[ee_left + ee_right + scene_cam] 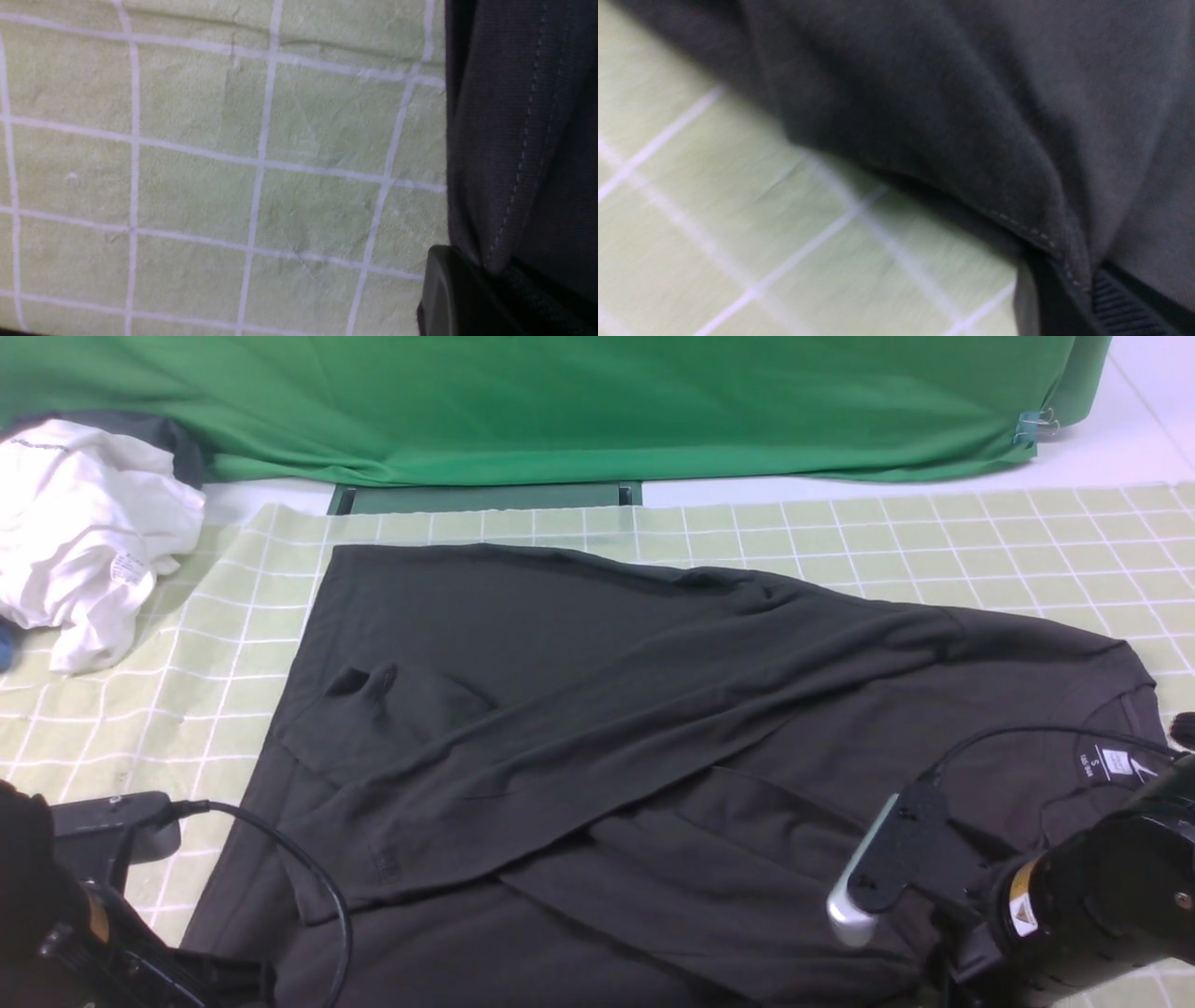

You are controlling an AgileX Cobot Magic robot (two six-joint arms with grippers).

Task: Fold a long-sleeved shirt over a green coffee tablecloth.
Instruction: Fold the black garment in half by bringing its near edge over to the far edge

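Left wrist view: left gripper [495,280] clenched on the long-sleeved shirt [523,140]. The stitched hem [514,186] runs down into the gap between the black finger [453,294] and the ribbed pad [537,298], and the cloth bunches there. The green coffee tablecloth [210,163] fills the rest of that view, flat, with its white grid lines sharp. Right wrist view is blurry, but the right gripper [1078,284] is still closing on a stitched shirt edge [1031,231]. Dark fabric [948,93] drapes up from the jaws, which are not yet shut, and the tablecloth [714,233] lies beneath. In the front view the left fingertips are out of view. The left arm [56,915] sits at the near left corner of the shirt [653,756] and the right arm [1074,896] at the near right, close to the collar. The shirt is spread on the tablecloth [840,541], collar and white neck label [1111,765] toward the robot's right and the bottom end toward its left. One sleeve [579,728] is folded diagonally across the body and a second fold lies near the front edge. No print shows. A crumpled white garment [84,523] sits at far left on the tablecloth's corner, apart from the shirt. Deep-green fabric [560,401] runs across the back, with a small clip [1032,427] at its right end.
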